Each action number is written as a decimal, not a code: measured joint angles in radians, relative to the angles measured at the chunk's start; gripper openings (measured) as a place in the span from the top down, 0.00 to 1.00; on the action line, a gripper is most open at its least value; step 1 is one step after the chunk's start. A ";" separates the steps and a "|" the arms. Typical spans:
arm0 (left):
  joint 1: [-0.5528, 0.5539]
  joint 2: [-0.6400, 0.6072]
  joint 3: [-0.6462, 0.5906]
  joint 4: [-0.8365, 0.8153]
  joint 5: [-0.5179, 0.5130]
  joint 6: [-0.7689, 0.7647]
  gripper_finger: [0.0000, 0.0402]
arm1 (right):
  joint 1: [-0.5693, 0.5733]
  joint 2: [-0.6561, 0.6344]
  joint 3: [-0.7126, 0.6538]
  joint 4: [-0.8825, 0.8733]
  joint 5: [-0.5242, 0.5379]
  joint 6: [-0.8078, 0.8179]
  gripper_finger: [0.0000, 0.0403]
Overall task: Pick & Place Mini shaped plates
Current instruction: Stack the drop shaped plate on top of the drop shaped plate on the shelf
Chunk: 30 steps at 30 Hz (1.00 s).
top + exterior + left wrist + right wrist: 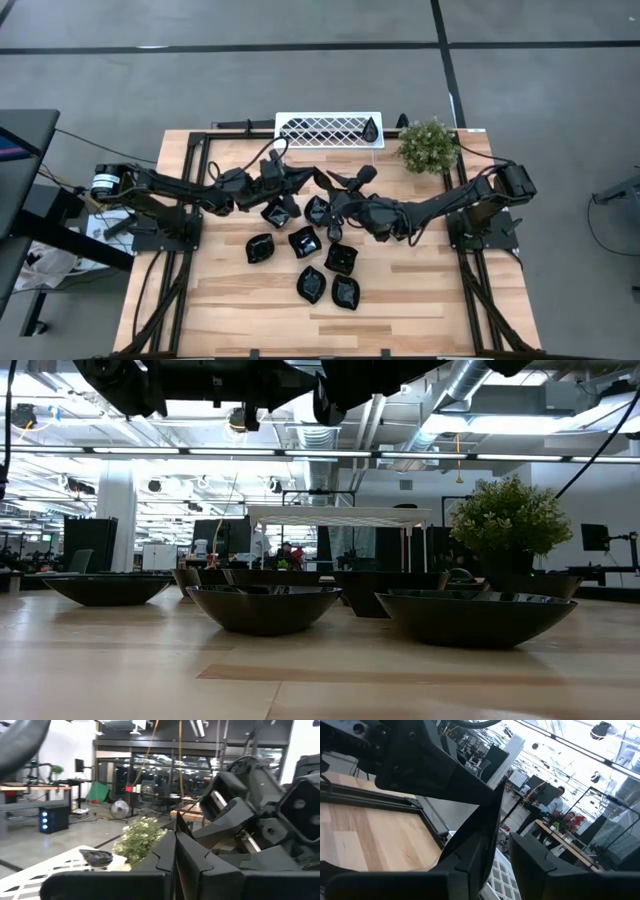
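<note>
My two pincers [335, 183] met high over the bench [200, 290], the little black plates [305, 243] just below, grip unclear.

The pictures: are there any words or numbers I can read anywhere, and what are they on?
None can be read. The black plates, the white rack and the plant carry no writing, and nothing in the room behind the table is sharp enough to read.
</note>
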 joint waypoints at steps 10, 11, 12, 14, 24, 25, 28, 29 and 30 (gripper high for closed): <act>0.000 0.000 0.000 0.008 0.015 -0.004 0.97 | 0.000 0.000 0.000 0.000 0.000 0.000 0.82; 0.000 0.000 0.000 0.008 0.015 -0.004 0.97 | 0.000 0.000 0.000 0.000 0.000 0.000 0.83; 0.000 0.000 0.000 0.008 0.015 -0.004 0.97 | 0.000 0.000 0.000 0.000 0.000 0.000 0.83; 0.000 0.000 0.000 0.008 0.015 -0.004 0.97 | 0.000 0.000 0.000 0.000 0.000 0.000 0.85; 0.000 0.000 0.000 0.008 0.014 -0.001 0.97 | 0.000 0.000 0.000 0.002 0.000 -0.001 0.85; 0.000 0.000 0.000 0.008 0.014 -0.001 0.97 | -0.001 0.000 0.000 0.004 0.000 -0.001 0.85; 0.000 0.000 0.000 0.008 0.014 -0.001 0.97 | -0.002 0.000 0.000 0.008 0.000 -0.012 0.85; 0.000 0.000 0.000 0.008 0.014 -0.001 0.97 | -0.002 0.000 0.000 0.008 0.000 -0.012 0.85; 0.000 0.000 0.000 0.008 0.014 -0.001 0.97 | -0.002 0.000 0.001 0.007 0.001 -0.014 0.85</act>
